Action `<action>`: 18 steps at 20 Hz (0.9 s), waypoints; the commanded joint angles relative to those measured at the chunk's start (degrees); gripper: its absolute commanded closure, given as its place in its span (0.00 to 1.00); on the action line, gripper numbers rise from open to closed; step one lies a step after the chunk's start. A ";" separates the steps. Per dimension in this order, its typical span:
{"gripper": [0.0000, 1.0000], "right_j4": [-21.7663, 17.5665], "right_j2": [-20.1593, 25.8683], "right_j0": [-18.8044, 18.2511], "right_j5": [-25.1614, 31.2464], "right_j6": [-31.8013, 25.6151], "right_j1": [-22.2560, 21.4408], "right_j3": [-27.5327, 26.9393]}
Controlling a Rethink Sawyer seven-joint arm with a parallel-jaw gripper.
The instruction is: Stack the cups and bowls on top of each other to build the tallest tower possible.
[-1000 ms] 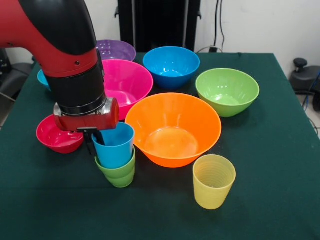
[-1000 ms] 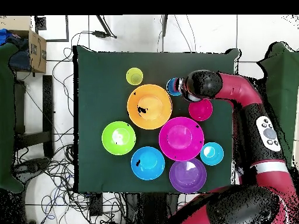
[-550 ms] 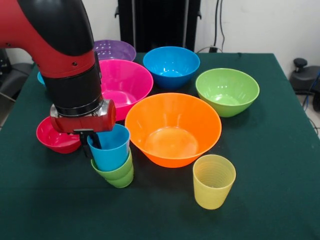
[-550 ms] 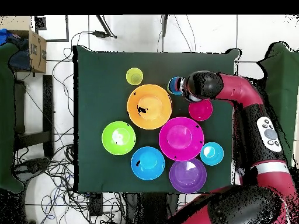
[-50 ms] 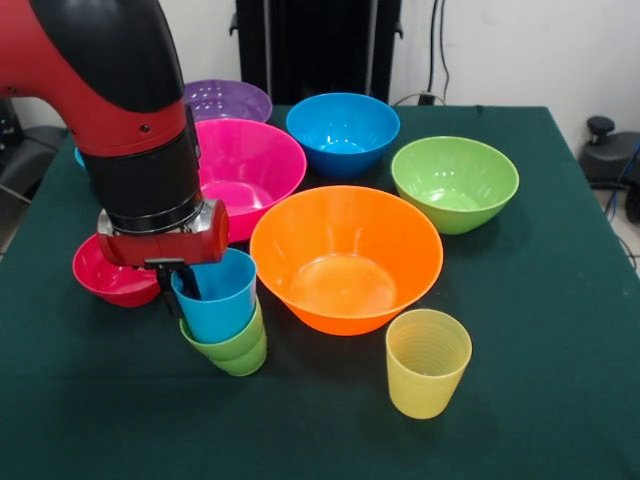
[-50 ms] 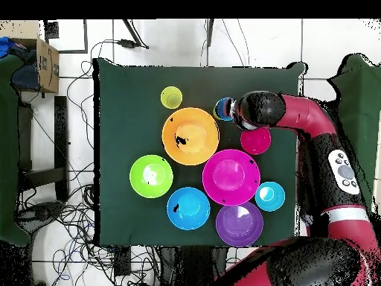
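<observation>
**Two cups nested, one cup standing apart**

Two cups are sitting nested at the near left of the green table [image 5: 560, 330]: the blue cup [image 5: 218, 300] is resting inside the green cup [image 5: 232, 350], and both are leaning slightly. The gripper [image 5: 180, 290] is reaching down over the blue cup's left rim, with one dark finger [image 5: 189, 283] sitting inside the cup and the other outside its wall. The fingers are straddling the rim; whether they are pressing on the wall cannot be told. The yellow cup [image 5: 427, 362] is standing upright and alone, well apart from the pair, just in front of the orange bowl [image 5: 345, 258].

The orange bowl is lying just beside the nested cups. The red bowl [image 5: 112, 278] is sitting on the other side of them, partly hidden behind the arm. The pink bowl [image 5: 250, 165], purple bowl [image 5: 228, 100], blue bowl [image 5: 342, 130] and green bowl [image 5: 455, 182] are lying farther back. The teal bowl [image 6: 269, 196] is showing clearly in the overhead view, beside the pink bowl.
</observation>
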 commanded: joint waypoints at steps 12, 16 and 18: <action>0.00 -3.19 1.25 -0.04 -0.43 -13.59 3.42 0.90; 0.00 -3.21 1.34 -0.12 -0.69 -13.49 3.41 1.08; 0.00 -3.19 1.37 -0.12 -0.63 -13.43 3.40 1.11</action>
